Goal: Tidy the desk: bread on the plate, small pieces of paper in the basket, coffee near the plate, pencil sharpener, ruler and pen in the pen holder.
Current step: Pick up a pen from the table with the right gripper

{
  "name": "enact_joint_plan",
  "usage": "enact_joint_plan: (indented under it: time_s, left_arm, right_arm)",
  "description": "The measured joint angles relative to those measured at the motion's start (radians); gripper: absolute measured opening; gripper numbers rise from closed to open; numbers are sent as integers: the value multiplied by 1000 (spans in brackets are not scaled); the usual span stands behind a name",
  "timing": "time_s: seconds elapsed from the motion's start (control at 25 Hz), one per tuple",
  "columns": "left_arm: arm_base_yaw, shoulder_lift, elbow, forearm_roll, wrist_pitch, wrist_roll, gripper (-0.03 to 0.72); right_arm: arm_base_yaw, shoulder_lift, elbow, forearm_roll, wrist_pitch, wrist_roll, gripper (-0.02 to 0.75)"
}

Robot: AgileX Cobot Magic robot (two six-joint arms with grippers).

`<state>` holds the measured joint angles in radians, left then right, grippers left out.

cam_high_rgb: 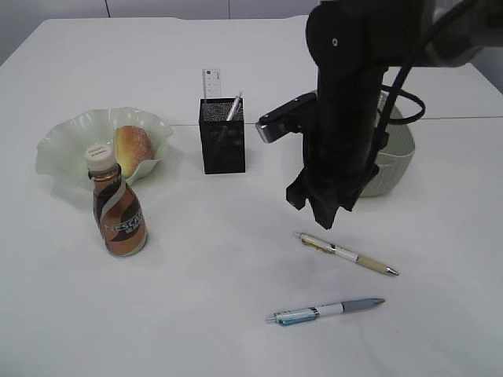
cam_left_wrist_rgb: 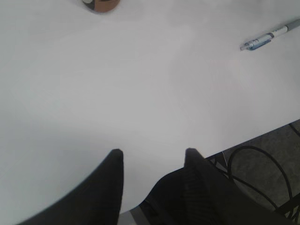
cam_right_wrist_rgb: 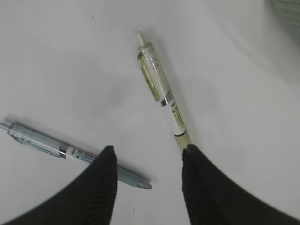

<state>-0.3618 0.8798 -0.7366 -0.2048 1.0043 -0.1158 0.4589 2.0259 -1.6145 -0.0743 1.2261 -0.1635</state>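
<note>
My right jaws (cam_right_wrist_rgb: 147, 161) hang released and empty above the beige pen (cam_right_wrist_rgb: 161, 89), near the counter's (cam_high_rgb: 236, 259) right edge. The blue pen (cam_high_rgb: 324, 310) lies nearer the front edge. My left jaws (cam_left_wrist_rgb: 152, 164) gape empty over the front edge.

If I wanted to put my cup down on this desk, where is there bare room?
The widest bare patch is the front left, below the coffee bottle and left of the blue pen. The far strip behind the pen holder and plate is bare too. It is crowded on the right, where the right gripper hangs above the beige pen beside the basket.
</note>
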Motion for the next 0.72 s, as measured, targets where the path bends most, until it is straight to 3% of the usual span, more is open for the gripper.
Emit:
enact_joint_plan:
  time_s: [0.72]
  left_arm:
    - [0,0,0,15,-4,0,316]
  right_arm:
    - [-2,121,2,0,-132,-150,335]
